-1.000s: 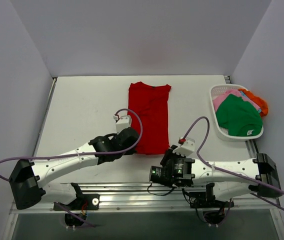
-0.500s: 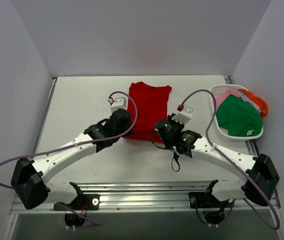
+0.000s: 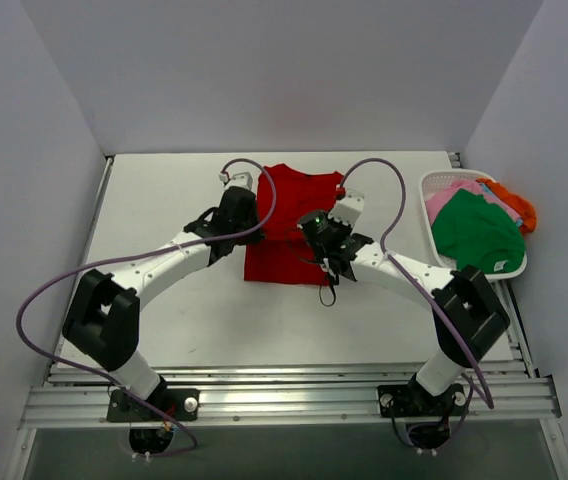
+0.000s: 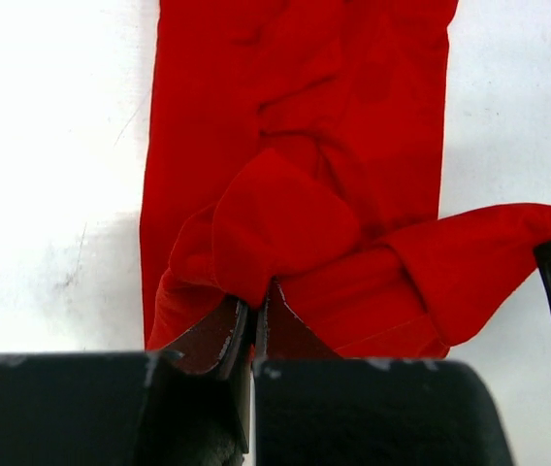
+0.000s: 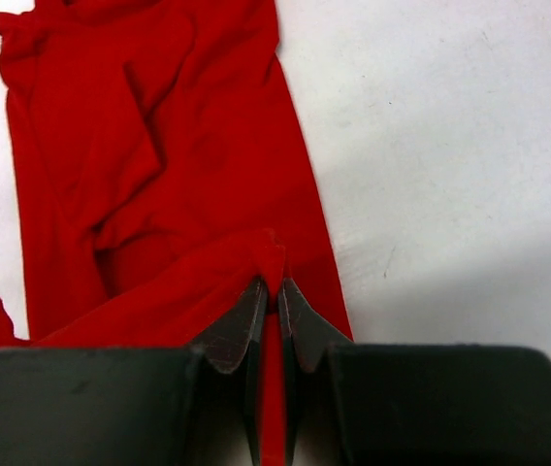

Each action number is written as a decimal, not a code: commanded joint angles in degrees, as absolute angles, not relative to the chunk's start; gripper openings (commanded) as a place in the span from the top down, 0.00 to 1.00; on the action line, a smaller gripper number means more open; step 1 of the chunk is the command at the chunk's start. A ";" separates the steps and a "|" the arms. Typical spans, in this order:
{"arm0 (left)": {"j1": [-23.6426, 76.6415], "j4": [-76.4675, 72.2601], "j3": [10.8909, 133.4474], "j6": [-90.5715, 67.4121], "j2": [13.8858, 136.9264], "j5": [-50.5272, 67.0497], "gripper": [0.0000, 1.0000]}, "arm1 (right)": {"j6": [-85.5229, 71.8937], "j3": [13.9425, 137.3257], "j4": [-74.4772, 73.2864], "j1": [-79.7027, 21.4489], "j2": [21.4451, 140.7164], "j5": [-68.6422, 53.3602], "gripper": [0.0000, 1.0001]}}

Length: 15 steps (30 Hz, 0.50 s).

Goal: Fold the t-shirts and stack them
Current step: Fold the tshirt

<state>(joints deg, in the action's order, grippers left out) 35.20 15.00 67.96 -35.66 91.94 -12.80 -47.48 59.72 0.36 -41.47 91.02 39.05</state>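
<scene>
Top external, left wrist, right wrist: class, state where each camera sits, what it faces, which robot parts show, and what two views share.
Top external: above and behind the bases, looking down on the table, red t-shirt and basket; left arm and right arm show whole.
Left wrist: on the left arm, facing along the left claw, shut on a lifted fold.
Right wrist: on the right arm, facing along the right claw, shut on the same cloth.
Both wrist views share that t-shirt.

Left arm (image 3: 159, 268) and right arm (image 3: 404, 272): white shells, black joints, purple cable (image 3: 369, 160) looped along each. Green light (image 3: 317, 214) near right wrist. Left claw (image 4: 253, 316), right claw (image 5: 271, 296): dark tapered fingers.
</scene>
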 commanded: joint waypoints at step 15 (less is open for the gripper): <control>26.55 1.32 81.91 -26.37 112.32 6.06 0.98 | -47.90 70.40 -5.45 -33.84 105.64 44.30 1.00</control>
